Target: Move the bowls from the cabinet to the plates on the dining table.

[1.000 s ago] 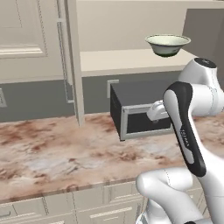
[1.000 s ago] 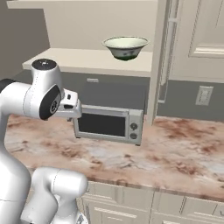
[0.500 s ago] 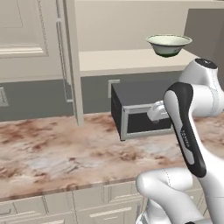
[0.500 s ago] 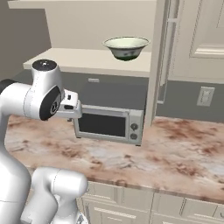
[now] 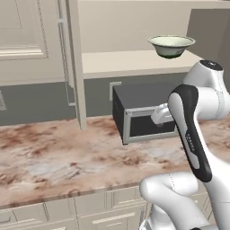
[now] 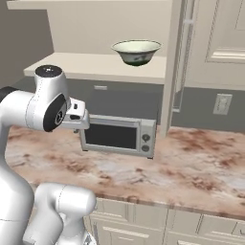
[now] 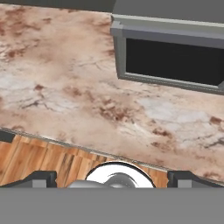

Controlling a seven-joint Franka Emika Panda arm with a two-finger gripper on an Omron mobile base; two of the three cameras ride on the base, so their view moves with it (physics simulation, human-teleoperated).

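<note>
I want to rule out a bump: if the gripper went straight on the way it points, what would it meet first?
Probably the marbled stone countertop, in front of the grey microwave; nothing stands between, though depth is unclear.

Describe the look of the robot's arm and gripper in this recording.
The arm is glossy white with rounded, bulbous links, a dark cap on its top joint, and a long black strip with small pale lettering along one link. The gripper has two small dark finger tips.

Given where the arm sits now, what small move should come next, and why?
Probably raise the open gripper toward the pale cream-green ceramic bowl on the cabinet's pale shelf: the hand view looks down at the marbled stone counter, well below it.
</note>
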